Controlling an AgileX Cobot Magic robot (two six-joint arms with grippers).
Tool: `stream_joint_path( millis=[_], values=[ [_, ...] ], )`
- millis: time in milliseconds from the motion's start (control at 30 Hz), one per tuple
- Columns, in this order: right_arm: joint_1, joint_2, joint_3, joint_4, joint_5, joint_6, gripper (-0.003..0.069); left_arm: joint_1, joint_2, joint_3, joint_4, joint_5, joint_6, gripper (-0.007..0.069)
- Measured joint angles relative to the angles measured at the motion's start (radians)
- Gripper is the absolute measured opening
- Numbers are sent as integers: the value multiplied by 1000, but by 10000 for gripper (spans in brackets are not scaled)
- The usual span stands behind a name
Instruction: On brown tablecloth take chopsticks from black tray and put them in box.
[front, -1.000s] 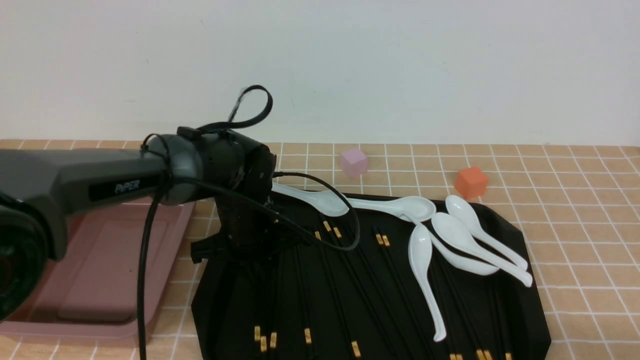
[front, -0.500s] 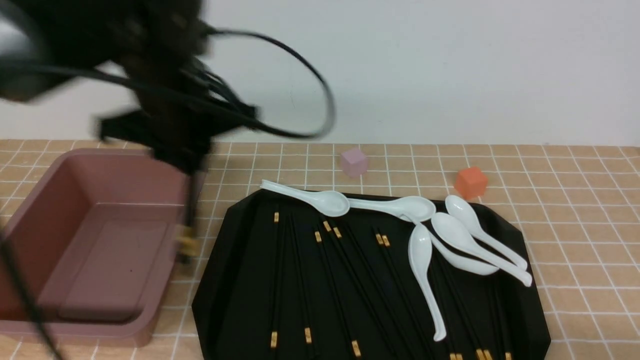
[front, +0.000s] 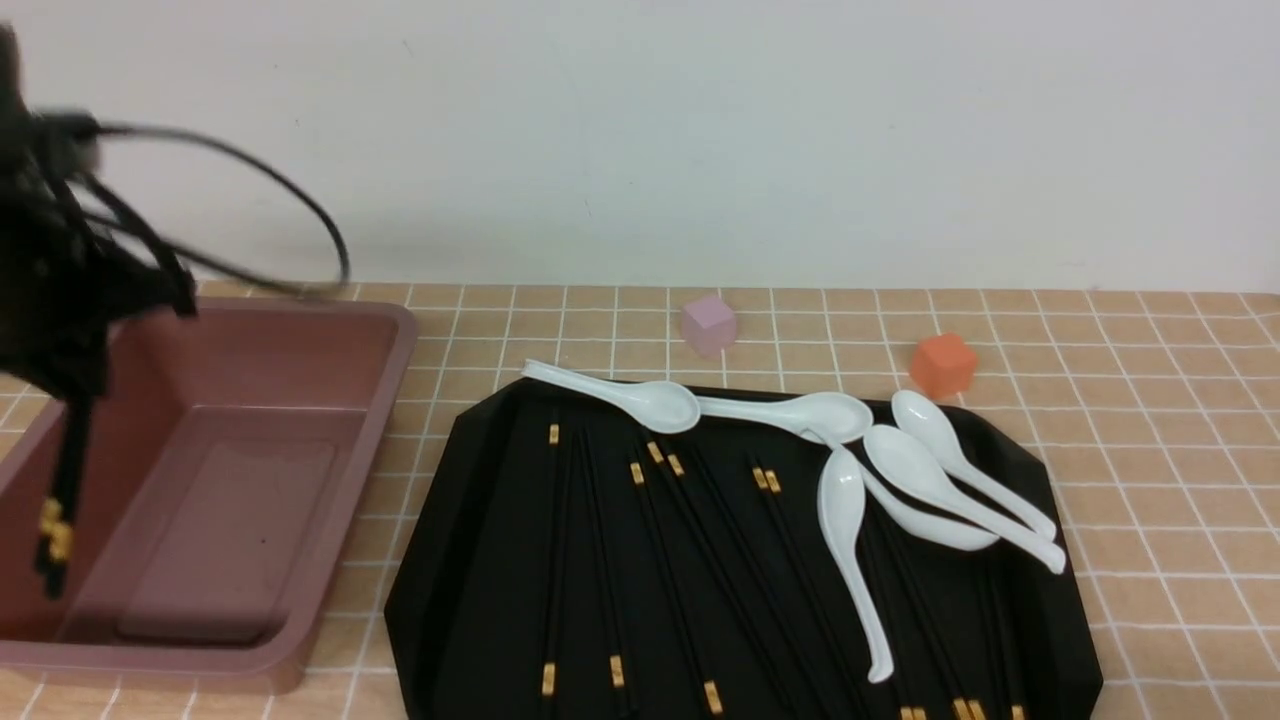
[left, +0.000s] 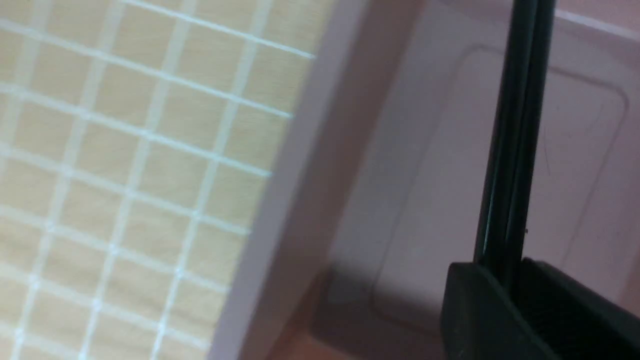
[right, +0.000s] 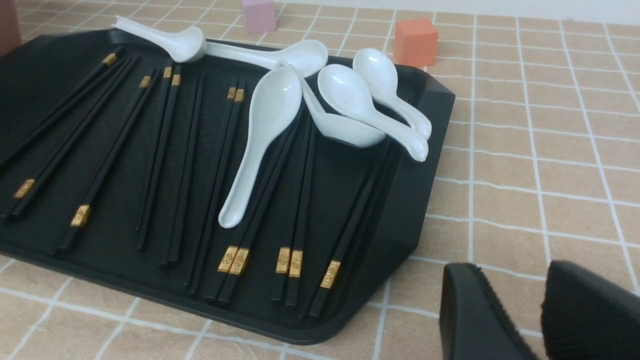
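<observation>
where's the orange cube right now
In the front view the orange cube sits on the brown tablecloth at the right, just beyond the far right corner of the black tray, with the pink cube off to its left.

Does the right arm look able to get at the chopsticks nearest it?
Probably yes: the open right end effector sits beside the black tray, and the nearest chopsticks lie with gold ends uncovered; the white spoons overlap only farther up.
</observation>
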Motion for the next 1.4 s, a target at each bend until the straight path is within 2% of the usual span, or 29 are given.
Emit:
stream_joint_path(
  millis=[133, 333, 633, 733, 833, 933, 1067, 1267, 1400],
  values=[
    [0, 0, 0, 0, 0, 0, 240, 0, 38, 79, -8, -96, 39, 92],
    [0, 0, 0, 0, 0, 0, 240, 0, 93, 99, -6, -161, 85, 102],
    [0, 0, 0, 0, 0, 0, 240, 0, 109, 99, -3, -176, 74, 295],
    [0, 0, 0, 0, 0, 0, 240, 0, 109, 87, -9, -106, 51, 312],
    [0, 0, 0, 0, 0, 0, 240, 0, 109, 61, -16, -25, 33, 290],
    [0, 0, 0, 0, 0, 0, 240, 0, 79, 8, -37, 84, 37, 179],
    [0, 0, 0, 0, 1, 0, 240, 0, -59, 13, -108, 168, 122, -13],
    [0, 0, 0, 0, 1, 0, 240, 0, -352, 176, -206, 126, 166, -13],
    [0, 0, 0, 0, 1, 0, 240, 0, -594, 382, -312, 40, 207, -13]
  ],
)
